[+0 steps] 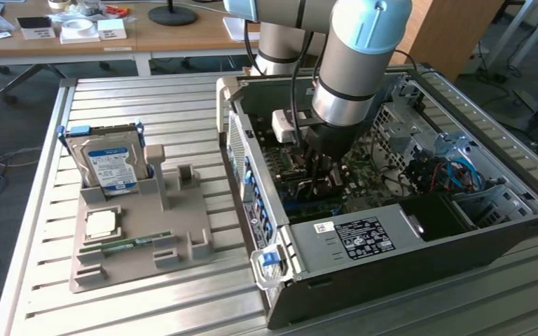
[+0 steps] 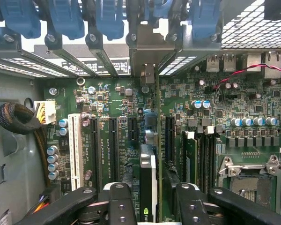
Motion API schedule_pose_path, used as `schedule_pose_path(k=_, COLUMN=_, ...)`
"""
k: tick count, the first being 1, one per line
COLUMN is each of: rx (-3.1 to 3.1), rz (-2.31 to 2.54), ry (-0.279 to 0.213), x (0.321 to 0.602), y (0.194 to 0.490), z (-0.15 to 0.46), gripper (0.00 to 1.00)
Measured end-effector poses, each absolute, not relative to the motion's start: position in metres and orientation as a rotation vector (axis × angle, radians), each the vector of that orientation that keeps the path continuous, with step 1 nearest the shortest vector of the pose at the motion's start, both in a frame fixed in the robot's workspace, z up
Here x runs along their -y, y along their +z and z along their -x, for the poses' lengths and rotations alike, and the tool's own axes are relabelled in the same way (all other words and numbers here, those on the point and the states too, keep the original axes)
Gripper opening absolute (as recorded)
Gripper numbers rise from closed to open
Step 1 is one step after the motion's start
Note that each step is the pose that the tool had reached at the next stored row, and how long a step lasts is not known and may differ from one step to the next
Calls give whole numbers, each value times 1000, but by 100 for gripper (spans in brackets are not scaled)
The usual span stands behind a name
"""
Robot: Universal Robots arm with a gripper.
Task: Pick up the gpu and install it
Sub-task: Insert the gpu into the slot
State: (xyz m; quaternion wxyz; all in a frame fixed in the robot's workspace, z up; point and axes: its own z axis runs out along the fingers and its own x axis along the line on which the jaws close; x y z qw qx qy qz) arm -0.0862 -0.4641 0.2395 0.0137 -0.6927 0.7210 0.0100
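Inside the computer case [image 1: 391, 280], the gpu [image 2: 148, 173] is seen standing on edge in a slot of the motherboard [image 2: 107, 93], thin and dark, its metal bracket [image 2: 145, 51] set beneath blue latches [image 2: 107, 18]. It is straddled by the released tool [image 2: 150, 201]; memory sticks [image 2: 191, 154] are seated just beside.

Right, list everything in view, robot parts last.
table: one, slatted metal, centre of exterior view.
case: one, dark grey, open, on the table.
motherboard: one, green, inside the case.
gpu: one, dark, upright on the motherboard.
fixture: one, grey, exterior view's left of the case.
hard drive: one, silver, blue label, upright in the fixture.
memory stick: one, green, on its long edge in the fixture.
arm: one, silver and light blue, reaching into the case.
gripper: one, black, open, straddling the gpu.
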Motion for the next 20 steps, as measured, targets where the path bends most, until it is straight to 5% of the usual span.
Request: schedule_pose_path(k=20, rx=-2246, rz=2157, ry=31, x=464, y=268, z=86, gripper=40)
